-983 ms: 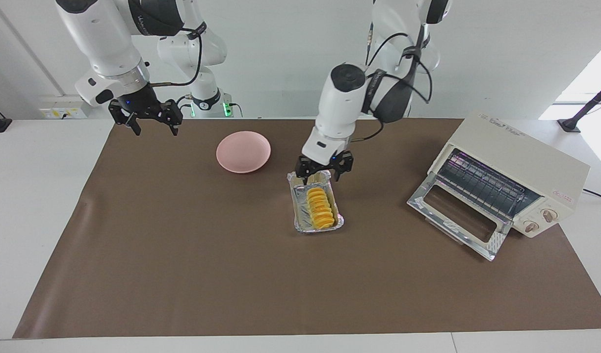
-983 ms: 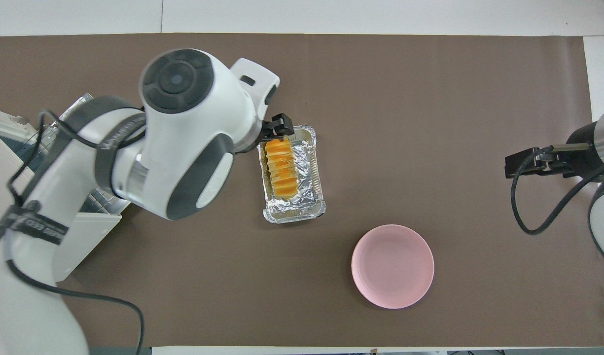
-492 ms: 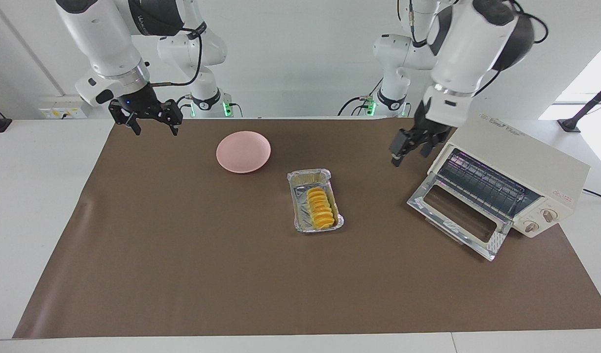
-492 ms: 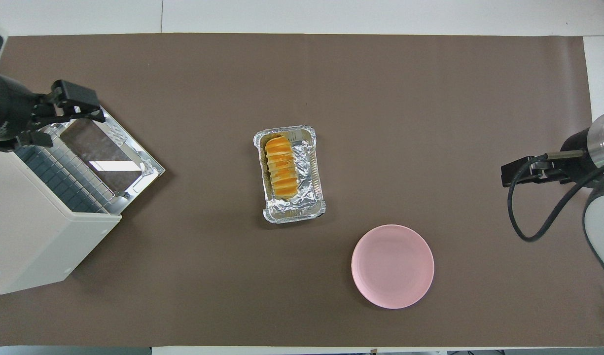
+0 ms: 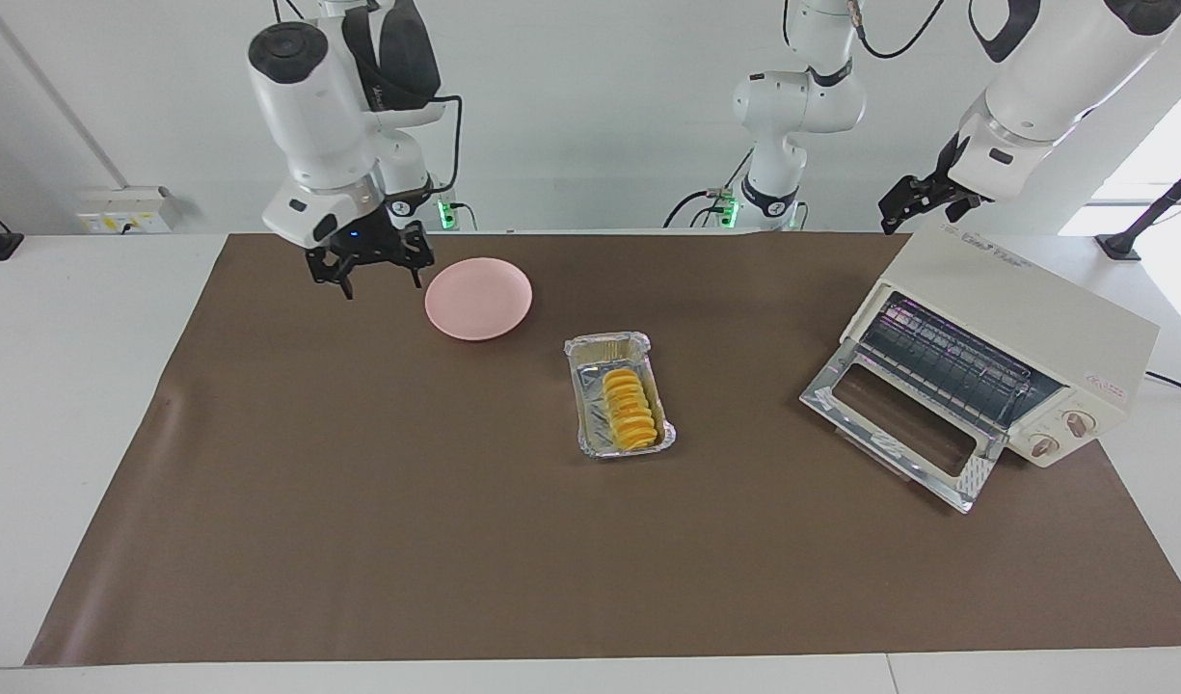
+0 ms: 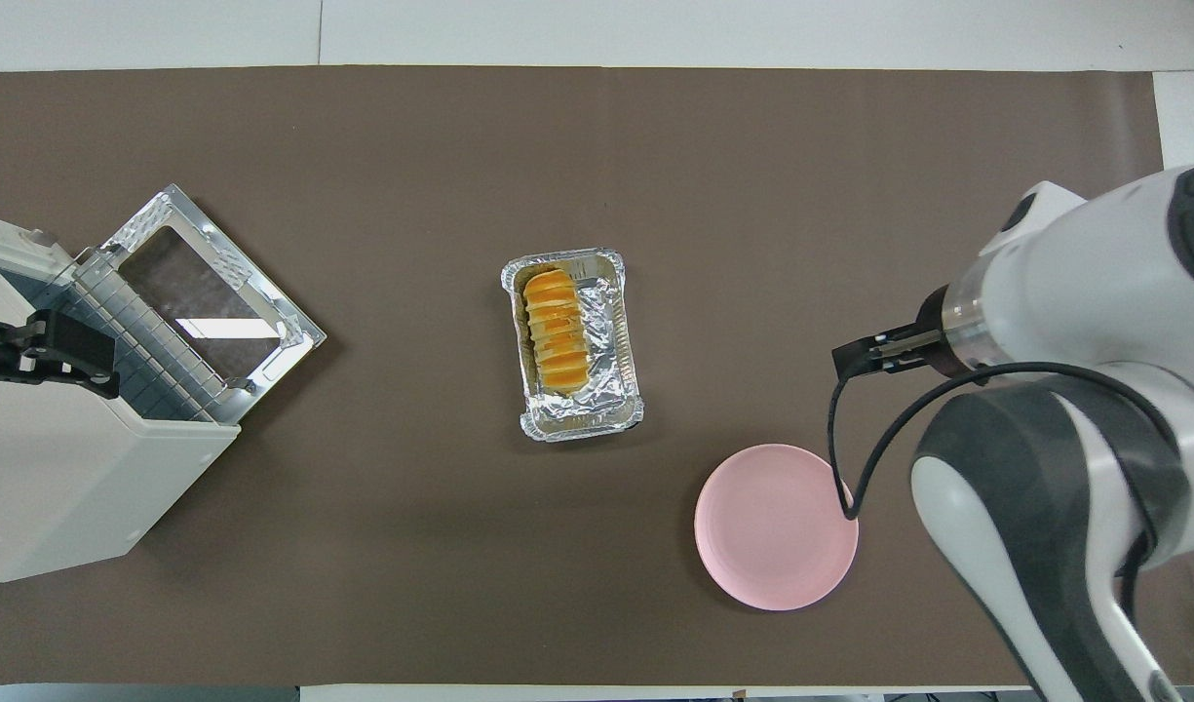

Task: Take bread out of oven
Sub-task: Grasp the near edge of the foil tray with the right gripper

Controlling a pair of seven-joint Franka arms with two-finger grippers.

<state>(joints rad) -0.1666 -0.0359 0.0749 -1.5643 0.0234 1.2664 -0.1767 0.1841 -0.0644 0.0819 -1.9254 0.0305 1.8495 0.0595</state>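
1. Out of the oven already: small golden-yellow ridged bread (image 5: 630, 410) lying in the crinkled silver foil tray (image 5: 587, 432) at mid-table, well apart from the cream-white boxy toaster oven (image 5: 1019, 326), glass door dropped open, rack bare
2. Raised over the oven's top, holding nothing: left gripper (image 5: 923, 200), fingers wide open
3. Hovering empty, fingers spread, just beside the round pink plate (image 5: 478, 298): right gripper (image 5: 369, 268)
4. Judged step: extraction done, transfer pending
5. Next move, probably: crossing over the plate to the tray, closing across the bread's narrow width without snagging foil
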